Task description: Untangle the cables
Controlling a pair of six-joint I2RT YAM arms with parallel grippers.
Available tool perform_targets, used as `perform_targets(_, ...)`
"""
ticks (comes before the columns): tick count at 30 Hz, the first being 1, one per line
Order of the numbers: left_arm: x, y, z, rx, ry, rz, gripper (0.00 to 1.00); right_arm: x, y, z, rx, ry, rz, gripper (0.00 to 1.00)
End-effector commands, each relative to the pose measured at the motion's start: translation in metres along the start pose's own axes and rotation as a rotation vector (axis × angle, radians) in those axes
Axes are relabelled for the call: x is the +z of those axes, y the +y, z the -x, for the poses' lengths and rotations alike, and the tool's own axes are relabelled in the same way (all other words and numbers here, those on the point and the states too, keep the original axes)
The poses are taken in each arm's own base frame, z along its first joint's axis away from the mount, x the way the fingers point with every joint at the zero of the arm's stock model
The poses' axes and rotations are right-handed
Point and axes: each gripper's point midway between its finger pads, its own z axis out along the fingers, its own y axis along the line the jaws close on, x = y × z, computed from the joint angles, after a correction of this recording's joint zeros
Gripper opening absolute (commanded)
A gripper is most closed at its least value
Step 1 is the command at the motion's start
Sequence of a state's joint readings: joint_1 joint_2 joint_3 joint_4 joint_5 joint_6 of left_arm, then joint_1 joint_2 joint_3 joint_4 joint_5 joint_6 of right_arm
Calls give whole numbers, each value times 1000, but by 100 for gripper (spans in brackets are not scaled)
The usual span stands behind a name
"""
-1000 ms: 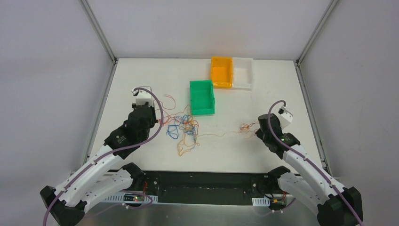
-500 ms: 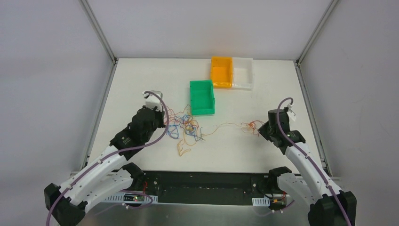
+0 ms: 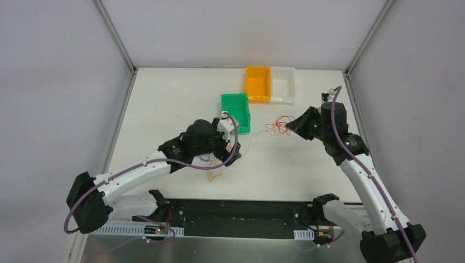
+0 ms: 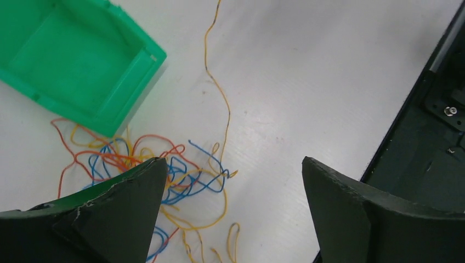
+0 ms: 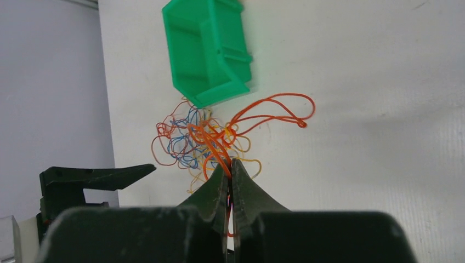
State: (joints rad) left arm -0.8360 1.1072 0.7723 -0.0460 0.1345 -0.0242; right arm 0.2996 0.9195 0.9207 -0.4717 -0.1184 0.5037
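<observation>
The cables lie in a tangle (image 4: 181,175) of orange, blue and yellow strands on the white table, just in front of the green bin (image 3: 236,112). My left gripper (image 4: 230,164) hangs open right over the tangle's edge with nothing between its fingers; from above, the left gripper (image 3: 230,156) hides most of the pile. My right gripper (image 5: 229,161) is shut on a few orange cables, whose loops (image 5: 274,109) stick out past its tips. It holds them lifted to the right of the green bin (image 5: 208,49), and a thin strand (image 3: 252,139) trails back to the pile.
An orange bin (image 3: 257,83) and a white bin (image 3: 283,85) stand side by side at the back of the table. The dark rail (image 4: 427,109) of the table's near edge is well away from the left gripper's right finger.
The left arm swung right, over the tangle, and its gripper opened. The right gripper, still shut, rose and moved toward the back with the orange cables.
</observation>
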Motion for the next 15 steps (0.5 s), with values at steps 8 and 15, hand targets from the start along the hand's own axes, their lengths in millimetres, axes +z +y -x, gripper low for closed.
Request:
perform_targets(8,28,-29,71,369,-328,-177,97,-39,69,17,-78,59,189,0)
perform_targets(15,62,-31,77,383,-335,-200,94,-44,87,21,-60,73,244,0)
